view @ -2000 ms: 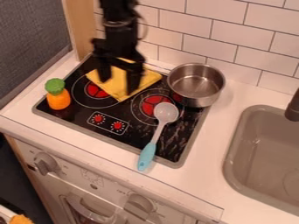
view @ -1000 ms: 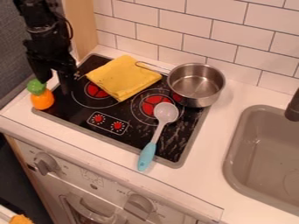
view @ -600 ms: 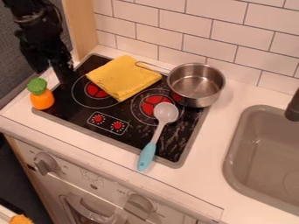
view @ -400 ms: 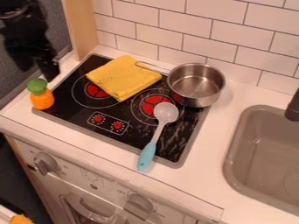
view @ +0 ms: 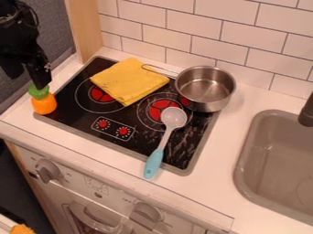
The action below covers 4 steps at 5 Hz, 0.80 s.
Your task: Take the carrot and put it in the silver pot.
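At the upper left, the black gripper (view: 27, 77) hangs open just above and behind the carrot, its two fingers apart. The right fingertip overlaps the carrot's green top; whether they touch I cannot tell. The stubby orange carrot (view: 44, 106) stands upright at the left corner of the black stove, with nothing gripping it. Behind the stove's right side is the silver pot (view: 205, 89), upright, its thin wire handle pointing left toward the yellow cloth.
A folded yellow cloth (view: 129, 81) lies on the rear left of the stove (view: 137, 130). A spoon (view: 154, 163) with a blue handle rests across the front right. The grey sink (view: 278, 160) is at the right, and a tiled wall stands behind.
From over the cloth, the gripper has moved left to the carrot, then up and left, and lately a little lower. The carrot has shifted left toward the stove's edge.
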Tool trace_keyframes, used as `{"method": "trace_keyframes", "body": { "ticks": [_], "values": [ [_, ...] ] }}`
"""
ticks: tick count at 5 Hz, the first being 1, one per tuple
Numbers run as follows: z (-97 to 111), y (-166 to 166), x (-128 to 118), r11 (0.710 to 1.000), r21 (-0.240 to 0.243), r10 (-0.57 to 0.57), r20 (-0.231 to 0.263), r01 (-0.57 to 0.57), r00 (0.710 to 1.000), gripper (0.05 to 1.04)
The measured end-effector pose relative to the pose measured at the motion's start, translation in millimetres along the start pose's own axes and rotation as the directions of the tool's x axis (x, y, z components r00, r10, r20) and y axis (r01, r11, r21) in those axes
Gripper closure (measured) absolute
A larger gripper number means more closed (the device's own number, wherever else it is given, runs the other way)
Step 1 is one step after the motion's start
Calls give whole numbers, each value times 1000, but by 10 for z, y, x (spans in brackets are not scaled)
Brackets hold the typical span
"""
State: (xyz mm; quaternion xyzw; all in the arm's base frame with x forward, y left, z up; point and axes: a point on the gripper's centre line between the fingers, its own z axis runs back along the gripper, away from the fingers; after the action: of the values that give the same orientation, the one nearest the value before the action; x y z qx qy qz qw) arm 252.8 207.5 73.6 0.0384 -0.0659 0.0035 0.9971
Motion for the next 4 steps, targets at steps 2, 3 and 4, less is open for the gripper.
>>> {"method": "trace_keyframes", "body": {
  "ticks": [2, 3, 4],
  "values": [
    [-235, -68, 8, 1000, -10, 1, -58, -2, 998, 83],
    [-343, -103, 8, 1000, -14, 2, -83, -3, 997, 83],
    [-376, -99, 8, 1000, -15, 16, -87, -17, 996, 111]
  ]
}}
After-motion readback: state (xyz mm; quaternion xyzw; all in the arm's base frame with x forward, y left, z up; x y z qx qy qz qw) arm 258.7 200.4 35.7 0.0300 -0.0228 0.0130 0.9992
